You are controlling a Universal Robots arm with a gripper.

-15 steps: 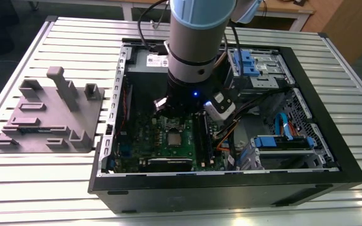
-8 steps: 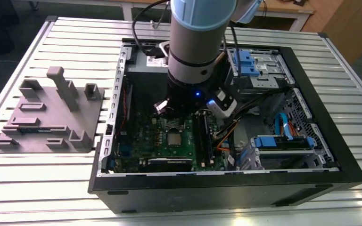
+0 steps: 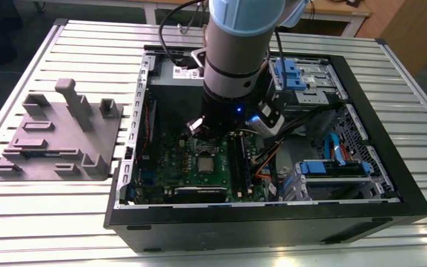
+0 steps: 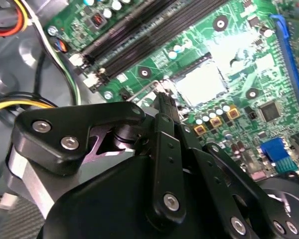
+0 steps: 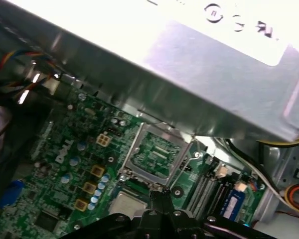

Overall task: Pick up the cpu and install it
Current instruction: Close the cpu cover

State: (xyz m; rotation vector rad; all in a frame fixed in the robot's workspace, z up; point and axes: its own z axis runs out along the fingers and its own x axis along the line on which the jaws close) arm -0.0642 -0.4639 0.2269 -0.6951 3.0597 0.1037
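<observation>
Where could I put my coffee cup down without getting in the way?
The slatted table is bare in front of the grey fixture and along the front of the computer case. Inside the case it is crowded: the arm's gripper hangs over the motherboard, beside cables.

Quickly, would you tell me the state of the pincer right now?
Pincer: closed, fingertips together, holding nothing visible, just above the cpu seated on the green circuit board.

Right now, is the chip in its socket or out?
In: the chip lies flat on the green board, apart from the gripper above.
</observation>
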